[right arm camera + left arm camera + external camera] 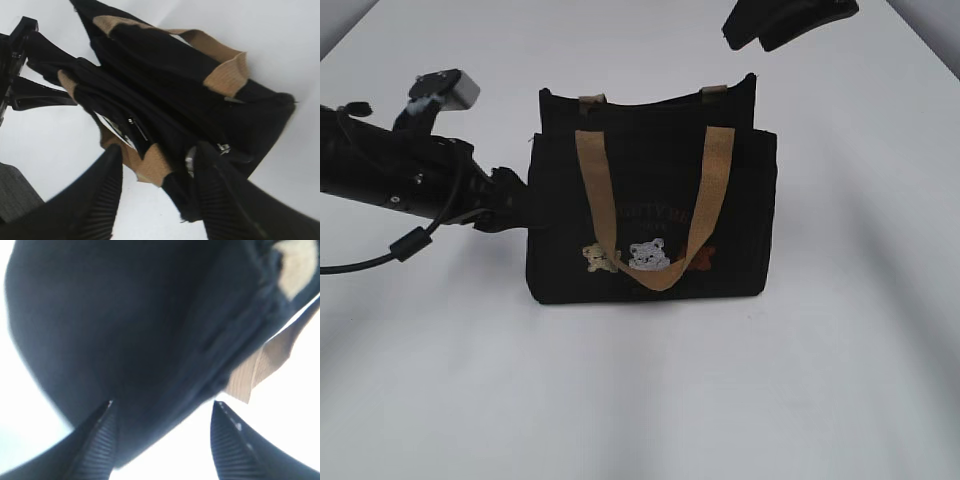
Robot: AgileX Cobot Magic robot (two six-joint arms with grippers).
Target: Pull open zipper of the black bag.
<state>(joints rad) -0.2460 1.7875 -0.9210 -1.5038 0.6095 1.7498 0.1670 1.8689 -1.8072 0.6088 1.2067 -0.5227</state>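
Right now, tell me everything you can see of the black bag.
The black bag is a small boxy tote of dark fabric, standing upright on the white table. Two tan webbing handles: the front one droops over bear patches and faint lettering. The left gripper sits at its left end, fingers apart, with fabric between them. From the right wrist view its top looks parted, with a small silver ring near one end.

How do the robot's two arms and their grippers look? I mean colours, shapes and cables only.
Both arms are black. The left arm is a thick tube with a black cable looped beside it and a small grey-and-white box mounted on top. Its left gripper has two black, tapered fingers with fine ribbed pads. The right gripper has the same black ribbed fingers. No markings are readable.
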